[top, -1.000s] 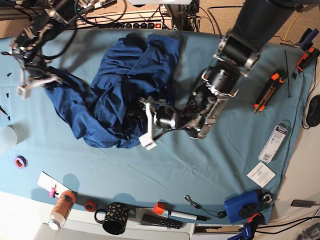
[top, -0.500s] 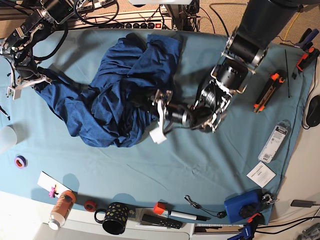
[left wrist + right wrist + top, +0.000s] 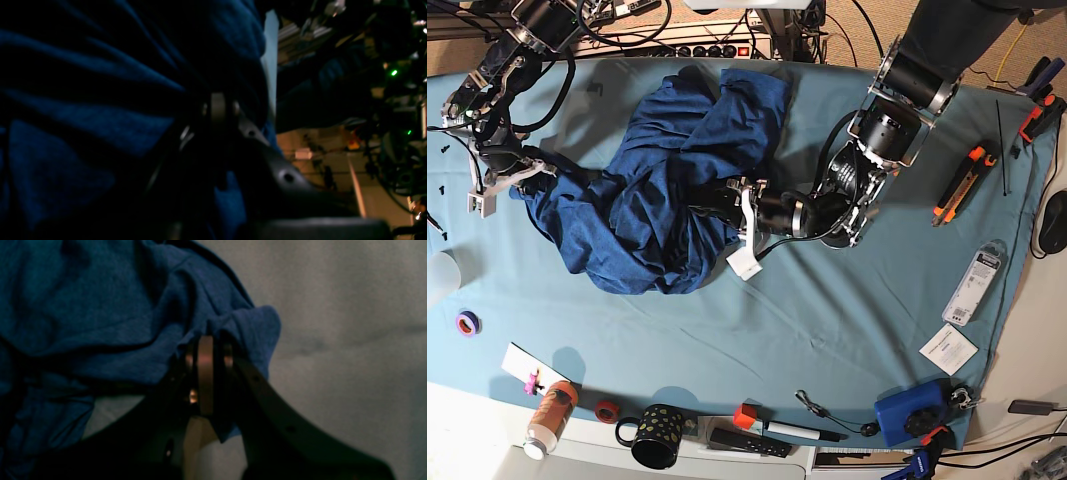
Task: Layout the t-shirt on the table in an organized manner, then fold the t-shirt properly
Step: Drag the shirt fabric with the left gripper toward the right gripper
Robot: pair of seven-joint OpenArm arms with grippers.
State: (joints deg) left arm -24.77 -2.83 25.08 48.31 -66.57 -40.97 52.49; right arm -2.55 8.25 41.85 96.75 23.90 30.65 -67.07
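Teal cloth-covered table holds the crumpled navy-blue t-shirt. Left gripper, gaping a moment ago, has now snapped onto its right-hand folds; right gripper still pinches the opposite edge. Spreading looks set to begin.

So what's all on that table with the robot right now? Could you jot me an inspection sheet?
Surface: table under a light teal cloth, faintly creased.
Job's things: t-shirt, dark navy, bunched in a crumpled heap, not laid flat.
Clutter: dotted black mug, orange-capped bottle, purple tape roll, orange-and-black tool, blue box, paper card.
Grippers: left gripper shut on the t-shirt at the heap's near-centre edge; right gripper shut on the t-shirt at a bunched edge.
Cables: black cables loop behind the table's far edge, by a power strip.
Surroundings: floor beyond the far edge; little else clear.
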